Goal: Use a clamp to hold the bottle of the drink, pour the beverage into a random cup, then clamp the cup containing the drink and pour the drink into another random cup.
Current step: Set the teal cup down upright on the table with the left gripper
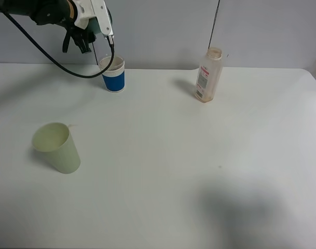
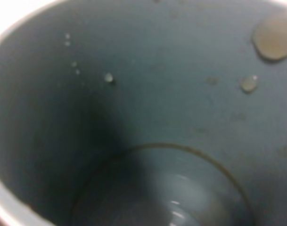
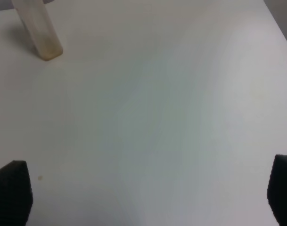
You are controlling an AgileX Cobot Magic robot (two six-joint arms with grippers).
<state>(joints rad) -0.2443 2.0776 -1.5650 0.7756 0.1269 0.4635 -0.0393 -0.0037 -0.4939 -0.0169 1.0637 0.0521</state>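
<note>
The teal inside of the cup containing the drink (image 2: 148, 103) fills the left wrist view, tipped, with brownish drops of beverage (image 2: 274, 41) clinging to its wall. My left gripper (image 1: 80, 39) is shut on that cup, high at the back left, just above and left of the blue cup with the white rim (image 1: 114, 78). The bottle (image 1: 208, 75) stands upright at the back right, almost empty; its base (image 3: 39, 33) shows in the right wrist view. My right gripper (image 3: 148, 193) is open over bare table, well away from the bottle.
A pale yellow-green cup (image 1: 58, 148) stands at the left front of the white table (image 1: 178, 166). A black cable (image 1: 43, 52) loops down from the left arm beside the blue cup. The table's right edge lies beyond the bottle.
</note>
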